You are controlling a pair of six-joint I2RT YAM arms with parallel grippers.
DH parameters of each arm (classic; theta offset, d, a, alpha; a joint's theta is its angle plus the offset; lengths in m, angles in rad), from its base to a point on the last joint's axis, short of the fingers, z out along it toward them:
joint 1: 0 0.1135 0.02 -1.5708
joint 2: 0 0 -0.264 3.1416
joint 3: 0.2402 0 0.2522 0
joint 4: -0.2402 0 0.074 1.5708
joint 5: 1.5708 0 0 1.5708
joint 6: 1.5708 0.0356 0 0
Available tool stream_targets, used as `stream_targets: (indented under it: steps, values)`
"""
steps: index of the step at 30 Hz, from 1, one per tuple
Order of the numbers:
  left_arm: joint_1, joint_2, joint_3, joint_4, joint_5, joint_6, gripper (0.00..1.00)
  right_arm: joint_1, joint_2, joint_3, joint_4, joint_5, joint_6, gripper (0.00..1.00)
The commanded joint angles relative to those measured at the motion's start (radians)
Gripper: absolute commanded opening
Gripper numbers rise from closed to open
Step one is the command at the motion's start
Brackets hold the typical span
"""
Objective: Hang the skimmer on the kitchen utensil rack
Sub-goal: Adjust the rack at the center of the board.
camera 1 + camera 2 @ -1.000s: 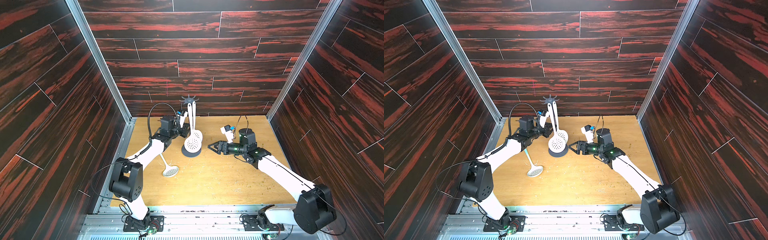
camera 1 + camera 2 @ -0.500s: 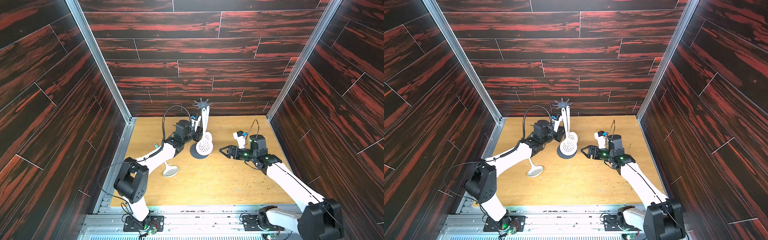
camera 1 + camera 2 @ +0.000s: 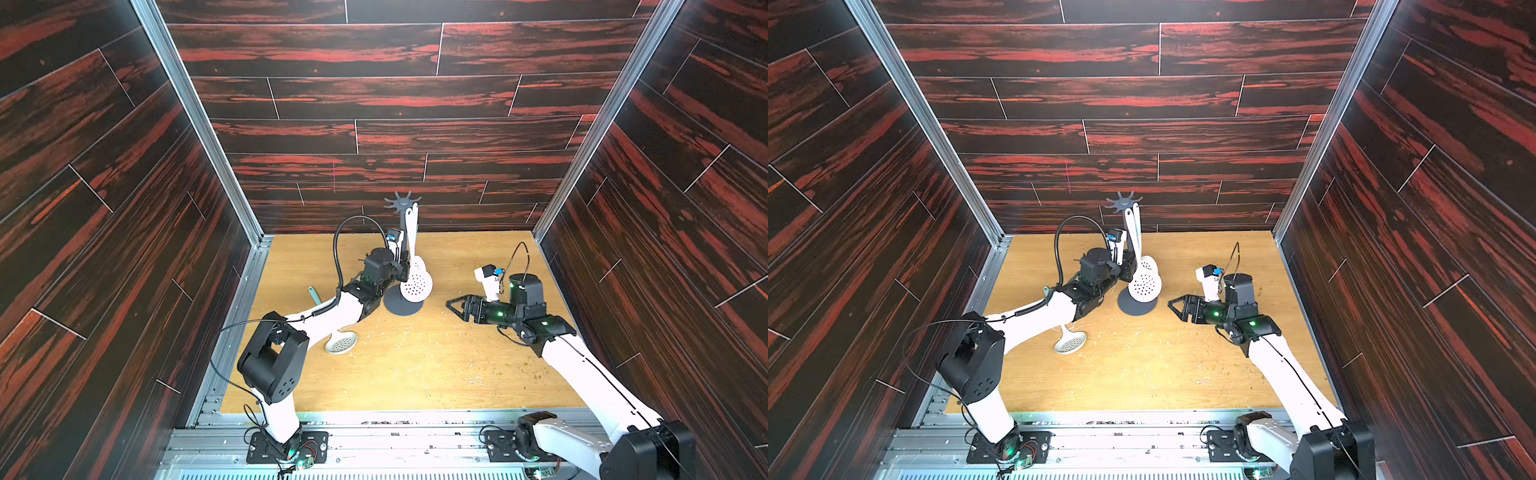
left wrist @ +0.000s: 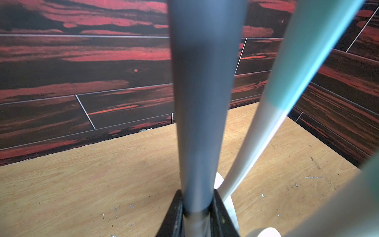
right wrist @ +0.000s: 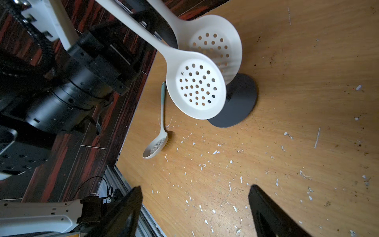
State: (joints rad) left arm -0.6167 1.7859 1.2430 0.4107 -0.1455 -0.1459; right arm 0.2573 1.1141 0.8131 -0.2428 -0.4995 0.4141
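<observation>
Left jaws grip the rack pole (image 4: 199,102), right jaws wide, empty; a jerk could topple its 2 skimmers (image 5: 196,88).

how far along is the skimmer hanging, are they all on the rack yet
Done: two hanging skimmers are on the kitchen utensil rack. In hand: the left gripper is shut on the rack's pole; the right gripper, jaws open, holds nothing. Left: a third skimmer lies on the table, not yet picked up.
</observation>
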Motion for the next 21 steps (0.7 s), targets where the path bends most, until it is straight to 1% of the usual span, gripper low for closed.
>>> stream_targets:
  steps: [1, 3, 8, 10, 12, 16, 21]
  values:
    - [-0.007, 0.0, -0.029, 0.024, -0.054, 0.023, 0.15, -0.006, -0.011, -0.013, -0.025, 0.008, -0.012, 0.84]
    - [-0.009, -0.009, -0.039, 0.015, -0.054, 0.029, 0.17, -0.007, -0.01, -0.015, -0.023, 0.009, -0.011, 0.84]
    - [-0.014, -0.028, -0.085, 0.031, -0.07, 0.037, 0.34, -0.007, -0.013, -0.021, -0.009, 0.001, 0.0, 0.84]
    - [-0.014, -0.066, -0.104, 0.044, -0.087, 0.039, 0.37, -0.006, -0.014, -0.021, -0.009, 0.001, 0.002, 0.84]
    - [-0.015, -0.074, -0.115, 0.064, -0.105, 0.035, 0.37, -0.007, -0.017, -0.022, -0.009, 0.001, 0.005, 0.84]
    - [-0.015, -0.065, -0.106, 0.071, -0.113, 0.01, 0.28, -0.006, -0.029, -0.022, -0.012, 0.002, 0.009, 0.84]
    - [-0.02, -0.051, -0.099, 0.087, -0.107, 0.001, 0.28, -0.007, -0.041, -0.027, -0.023, 0.014, 0.004, 0.84]
